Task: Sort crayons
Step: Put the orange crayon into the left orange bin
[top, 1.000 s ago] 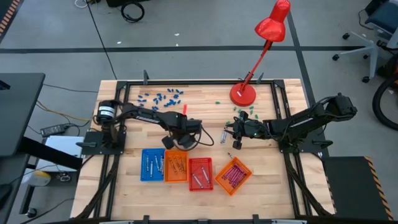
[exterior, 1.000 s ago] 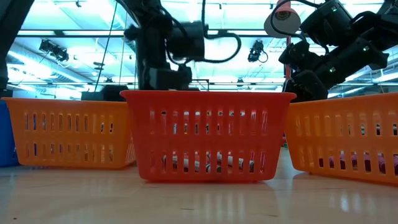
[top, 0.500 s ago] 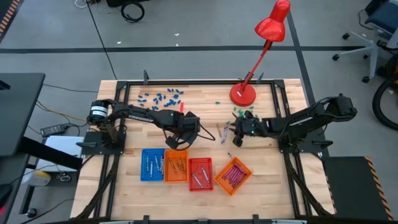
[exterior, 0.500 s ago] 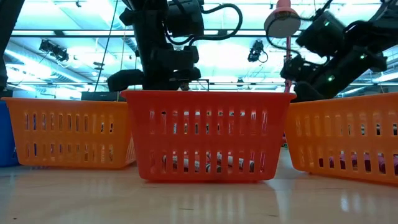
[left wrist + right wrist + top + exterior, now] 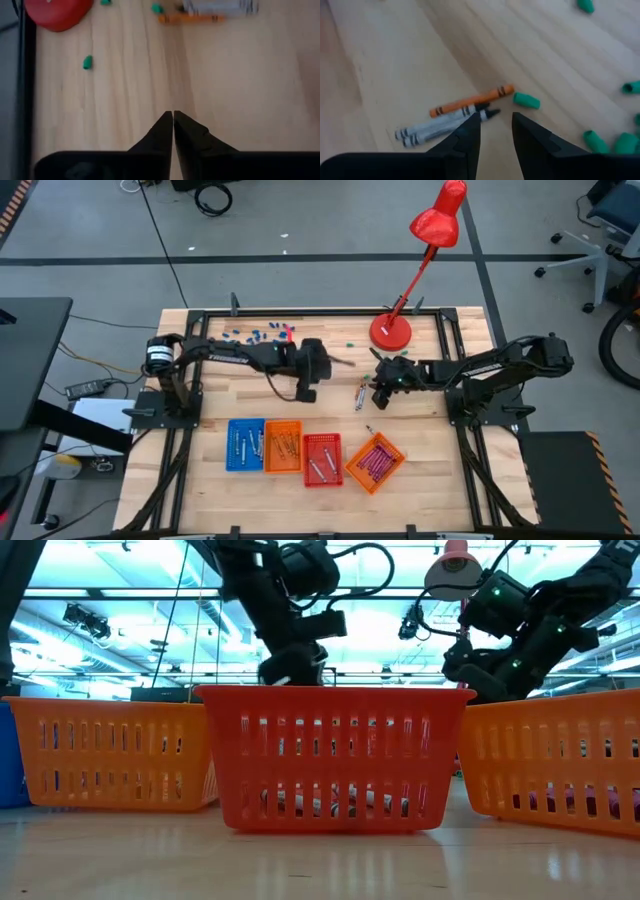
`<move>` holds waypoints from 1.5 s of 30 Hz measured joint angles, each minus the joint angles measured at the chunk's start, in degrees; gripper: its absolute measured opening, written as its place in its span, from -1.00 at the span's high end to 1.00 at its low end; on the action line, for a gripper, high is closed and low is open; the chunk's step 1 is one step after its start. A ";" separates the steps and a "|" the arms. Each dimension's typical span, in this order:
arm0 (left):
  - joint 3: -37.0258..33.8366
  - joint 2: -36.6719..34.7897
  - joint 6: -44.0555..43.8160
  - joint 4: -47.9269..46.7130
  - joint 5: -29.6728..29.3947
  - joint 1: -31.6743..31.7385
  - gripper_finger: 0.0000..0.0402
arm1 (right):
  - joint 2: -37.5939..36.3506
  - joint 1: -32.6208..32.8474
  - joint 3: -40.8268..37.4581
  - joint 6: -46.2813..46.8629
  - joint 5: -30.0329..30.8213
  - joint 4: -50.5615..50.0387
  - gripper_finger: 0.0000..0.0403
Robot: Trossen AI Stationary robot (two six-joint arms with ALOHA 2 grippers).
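Two silvery grey crayons (image 5: 440,128) and an orange crayon (image 5: 472,100) lie flat side by side on the wood at mid-table; they also show in the high view (image 5: 358,394). My right gripper (image 5: 496,119) is open just above them, its fingertips over the grey crayons' dark tips; I cannot tell whether it touches them. In the high view it (image 5: 379,394) is right of the crayons. My left gripper (image 5: 173,117) is shut and empty over bare wood, left of the crayons and toward the far side in the high view (image 5: 342,363). More crayons lie in the trays.
Four small trays stand in a row near the front edge: blue (image 5: 245,445), orange (image 5: 283,447), red (image 5: 322,459) and a turned orange one (image 5: 375,463). A red desk lamp's base (image 5: 390,331) stands at the far right. Green bits (image 5: 526,100) and blue bits (image 5: 255,335) are scattered.
My left gripper has gone from just beyond the trays toward the far edge and to the right, ending over bare wood left of the loose crayons. My right arm has kept about the same reach, and its gripper has edged toward the far edge, staying by the crayons.
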 joint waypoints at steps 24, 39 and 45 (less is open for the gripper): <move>0.04 1.57 -18.15 10.22 7.70 3.24 0.57 | 0.04 -1.05 1.53 -12.58 -11.39 1.42 0.42; -10.78 -2.39 -10.60 26.89 11.81 -4.16 0.57 | 15.44 2.61 26.77 -19.70 -7.50 -28.33 0.48; -16.92 -5.68 -15.23 31.59 11.78 -4.37 0.57 | 21.40 1.27 33.17 -13.33 -6.47 -36.45 0.48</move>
